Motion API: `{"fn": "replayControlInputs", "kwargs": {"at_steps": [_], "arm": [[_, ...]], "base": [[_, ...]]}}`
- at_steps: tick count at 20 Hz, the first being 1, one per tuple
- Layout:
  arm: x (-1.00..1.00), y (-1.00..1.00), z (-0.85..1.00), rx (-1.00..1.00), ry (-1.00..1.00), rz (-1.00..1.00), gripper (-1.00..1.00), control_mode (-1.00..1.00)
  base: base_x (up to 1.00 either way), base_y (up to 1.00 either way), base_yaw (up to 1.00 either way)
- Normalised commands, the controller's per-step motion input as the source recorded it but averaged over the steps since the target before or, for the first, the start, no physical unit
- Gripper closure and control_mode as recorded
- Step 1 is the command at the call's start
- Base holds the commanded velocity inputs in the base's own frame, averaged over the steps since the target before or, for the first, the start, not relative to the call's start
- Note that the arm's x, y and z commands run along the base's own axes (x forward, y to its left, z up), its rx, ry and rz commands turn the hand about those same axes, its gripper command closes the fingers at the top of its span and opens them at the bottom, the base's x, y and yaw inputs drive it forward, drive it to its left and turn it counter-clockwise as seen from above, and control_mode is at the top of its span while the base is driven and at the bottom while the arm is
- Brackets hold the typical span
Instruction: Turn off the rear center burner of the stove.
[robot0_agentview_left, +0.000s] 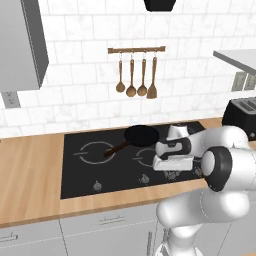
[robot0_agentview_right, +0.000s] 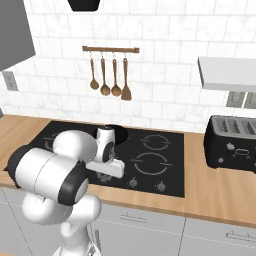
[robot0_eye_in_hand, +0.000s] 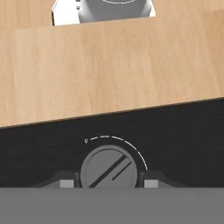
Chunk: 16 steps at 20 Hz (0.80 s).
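Stove (robot0_agentview_left: 85, 172) lies flat on the counter (robot0_agentview_left: 30, 170). Its knob (robot0_eye_in_hand: 109, 169) sits at 6 o'clock in the hand view, with the gripper (robot0_eye_in_hand: 107, 183) squeezing it from both sides. Grabbing looks done. Turning it to off is left.

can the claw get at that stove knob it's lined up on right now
Probably yes. In the hand view the claw already straddles the round grey knob, a fingertip close on each side, with bare black stove glass around it and nothing between.

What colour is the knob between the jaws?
Grey, with a darker slanted slot; the knob shows best in the hand view.
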Motion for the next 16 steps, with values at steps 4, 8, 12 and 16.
{"fn": "replayControlInputs", "kwargs": {"at_steps": [4, 8, 12, 16], "arm": [[-0.40, 0.02, -0.17, 0.05, 0.07, -0.28, 1.00, -1.00], [-0.49, 0.24, -0.27, 0.03, 0.08, -0.23, 1.00, -1.00], [-0.07, 0.25, -0.02, 0.00, 0.22, -0.23, 1.00, -1.00], [-0.03, 0.30, 0.00, 0.00, 0.17, -0.29, 1.00, -1.00]], "base": [[0.00, 0.00, 0.00], [0.00, 0.00, 0.00], [0.00, 0.00, 0.00], [0.00, 0.00, 0.00]]}}
